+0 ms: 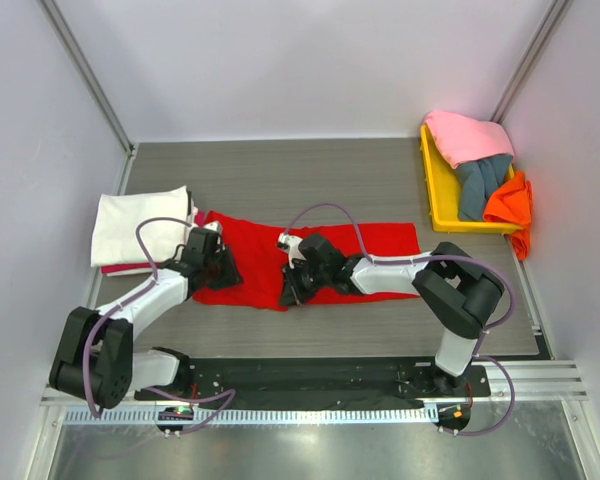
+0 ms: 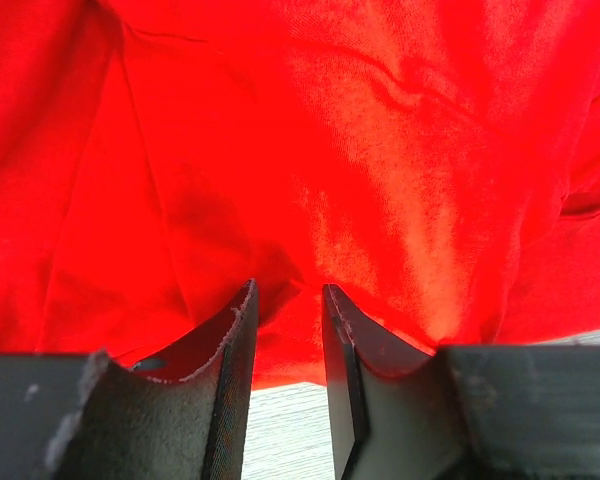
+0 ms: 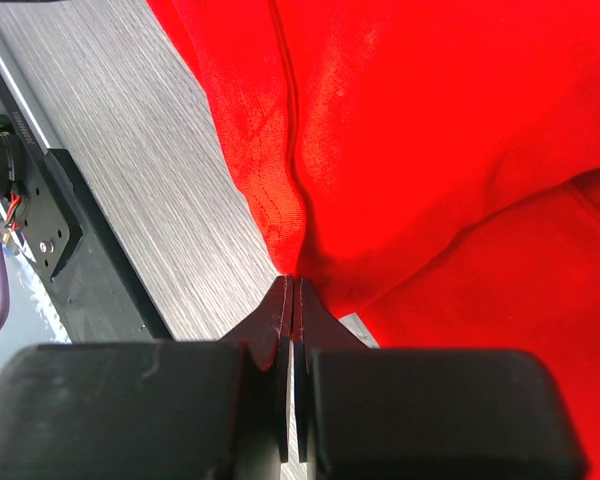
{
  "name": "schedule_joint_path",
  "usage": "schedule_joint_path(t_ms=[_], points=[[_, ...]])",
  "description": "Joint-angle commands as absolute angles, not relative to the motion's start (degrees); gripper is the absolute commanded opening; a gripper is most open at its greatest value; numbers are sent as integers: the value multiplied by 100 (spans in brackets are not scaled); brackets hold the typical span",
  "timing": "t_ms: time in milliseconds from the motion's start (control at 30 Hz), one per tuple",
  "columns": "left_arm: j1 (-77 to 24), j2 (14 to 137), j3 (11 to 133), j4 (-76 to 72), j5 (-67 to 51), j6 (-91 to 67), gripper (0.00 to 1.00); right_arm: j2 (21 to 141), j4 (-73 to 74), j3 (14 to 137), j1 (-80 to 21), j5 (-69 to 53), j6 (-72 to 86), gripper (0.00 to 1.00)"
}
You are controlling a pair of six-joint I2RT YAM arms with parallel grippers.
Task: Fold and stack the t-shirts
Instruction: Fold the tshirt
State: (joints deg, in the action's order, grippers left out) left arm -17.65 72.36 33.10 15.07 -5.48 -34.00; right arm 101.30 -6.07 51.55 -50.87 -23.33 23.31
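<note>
right jaws pressed together, pinching near edge of red t-shirt. left jaws slightly apart, red hem visible between them, can't tell if gripped. Shirt lies spread on surface beyond both jaws.

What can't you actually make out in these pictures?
- Top view: what lies under the cream-white t-shirt; it covers all but a pinkish edge.
- Top view: how many piled shirts fill the yellow tray; they overlap.
- Left wrist view: whether the left gripper grips the red t-shirt; cloth shows in the gap.
</note>
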Motion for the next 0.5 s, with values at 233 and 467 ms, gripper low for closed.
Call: schedule_joint_path(t_ms=[233,467], points=[[-1881,7312,3428,1538,-343,-3296,22,9941,-958,5168,-4975,-2584,2382,1],[-1916,7673,3630,1652,-606,-3217,0,9940,-993,5168,-4861,-2672,2452,1]])
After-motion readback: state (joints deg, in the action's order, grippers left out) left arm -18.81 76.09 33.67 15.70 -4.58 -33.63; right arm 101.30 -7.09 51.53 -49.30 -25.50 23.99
